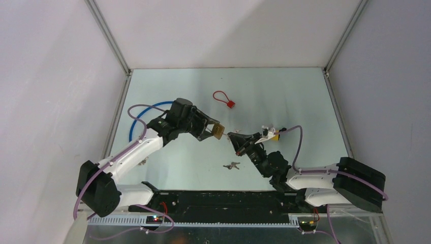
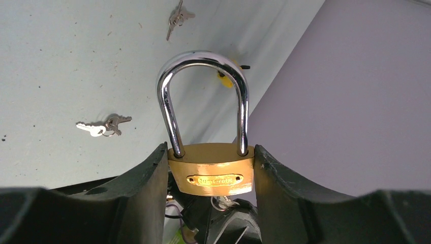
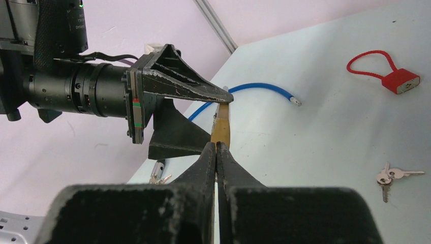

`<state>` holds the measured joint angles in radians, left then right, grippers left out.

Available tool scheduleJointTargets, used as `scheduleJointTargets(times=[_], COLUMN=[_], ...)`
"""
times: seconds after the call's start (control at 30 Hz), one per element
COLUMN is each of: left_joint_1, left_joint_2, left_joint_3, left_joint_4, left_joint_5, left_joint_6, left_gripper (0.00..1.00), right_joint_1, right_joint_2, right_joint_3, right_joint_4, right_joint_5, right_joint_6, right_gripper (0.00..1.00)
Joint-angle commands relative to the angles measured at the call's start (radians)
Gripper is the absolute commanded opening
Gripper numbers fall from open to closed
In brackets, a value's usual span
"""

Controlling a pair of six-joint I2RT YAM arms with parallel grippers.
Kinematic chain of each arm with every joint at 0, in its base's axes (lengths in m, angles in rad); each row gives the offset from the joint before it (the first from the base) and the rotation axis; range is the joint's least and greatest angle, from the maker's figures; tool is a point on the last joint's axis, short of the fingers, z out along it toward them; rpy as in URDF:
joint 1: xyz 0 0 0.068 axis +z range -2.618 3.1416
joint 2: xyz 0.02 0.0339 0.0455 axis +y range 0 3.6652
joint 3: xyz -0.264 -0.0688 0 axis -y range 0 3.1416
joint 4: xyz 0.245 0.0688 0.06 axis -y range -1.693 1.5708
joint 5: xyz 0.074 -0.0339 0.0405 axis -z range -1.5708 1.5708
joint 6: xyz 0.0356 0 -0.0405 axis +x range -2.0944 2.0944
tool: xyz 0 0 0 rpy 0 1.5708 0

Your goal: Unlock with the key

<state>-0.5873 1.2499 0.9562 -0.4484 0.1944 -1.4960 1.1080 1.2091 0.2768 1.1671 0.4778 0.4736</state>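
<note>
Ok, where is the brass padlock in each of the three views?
Top external: padlock mid-table, between the two arms' tips.
Left wrist: bottom centre, shackle up.
Right wrist: centre, edge-on, just above the right gripper.
Shared landmark: the left gripper, clamping its body in every view.
</note>
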Motion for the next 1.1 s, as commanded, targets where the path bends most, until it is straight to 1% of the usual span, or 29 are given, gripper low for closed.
scheduleJointTargets(times=[0.0, 0.17, 0.73, 0.87, 1.07], left_joint_1=[-0.005, -0.005, -0.005, -0.005, -0.005], left_joint_2=[-0.059, -0.072, -0.124, -0.127, -0.133], left_joint_3=[-0.004, -0.020, -0.072, -0.079, -0.095], left_joint_4=[0.094, 0.124, 0.217, 0.231, 0.254], left_joint_5=[0.062, 0.067, 0.085, 0.104, 0.117], left_joint_6=[-0.066, -0.101, -0.157, -0.150, -0.146], left_gripper=[0.00, 0.00, 0.00, 0.00, 0.00], right_joint_1=[0.038, 0.080, 0.079, 0.026, -0.043], right_joint_2=[0.074, 0.173, 0.247, 0.233, 0.223], right_joint_3=[0.016, 0.020, 0.018, -0.002, -0.011], right_joint_4=[0.132, 0.250, 0.308, 0.309, 0.307], right_joint_5=[0.058, 0.082, 0.076, 0.021, -0.097], right_joint_6=[-0.050, -0.110, -0.065, -0.010, 0.028], right_gripper=[0.00, 0.00, 0.00, 0.00, 0.00])
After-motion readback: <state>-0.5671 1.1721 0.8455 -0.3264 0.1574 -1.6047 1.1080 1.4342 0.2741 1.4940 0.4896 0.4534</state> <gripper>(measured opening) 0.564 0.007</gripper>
